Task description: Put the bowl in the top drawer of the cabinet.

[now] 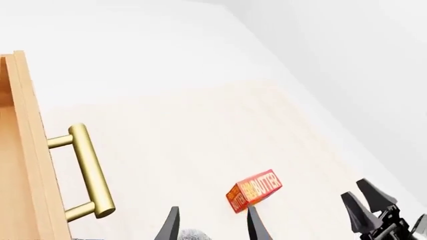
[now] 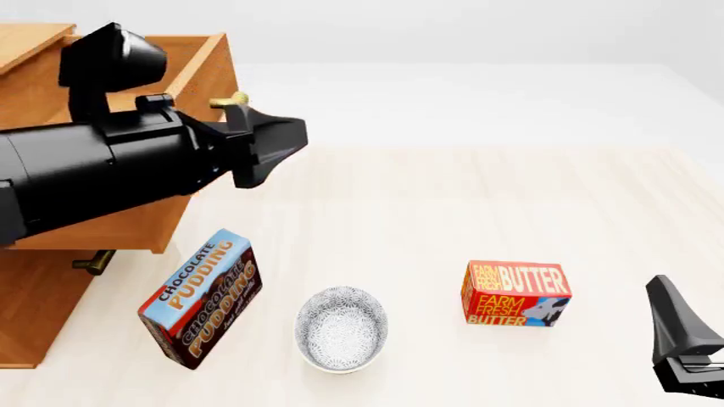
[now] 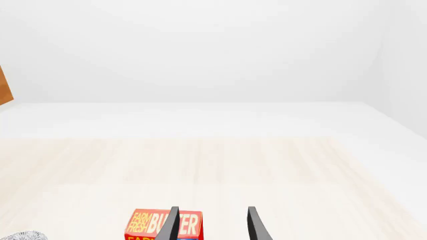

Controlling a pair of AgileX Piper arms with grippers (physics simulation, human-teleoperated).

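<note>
Up by the pulled-out top drawer [image 2: 169,212] of the cabinet [image 2: 34,288], my left gripper [image 1: 210,225] is spread and empty, its arm stretched level just beside the brass handle [image 1: 90,170]. My right gripper [image 3: 210,225], low at the table's near right, is spread too, holding nothing. Only the front view shows the bowl [image 2: 342,329] whole, standing between pudding box [image 2: 202,298] and butter box [image 2: 515,293].

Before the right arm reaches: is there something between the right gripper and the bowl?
Yes. In the front view the butter box stands on the table between the right gripper and the bowl.
</note>
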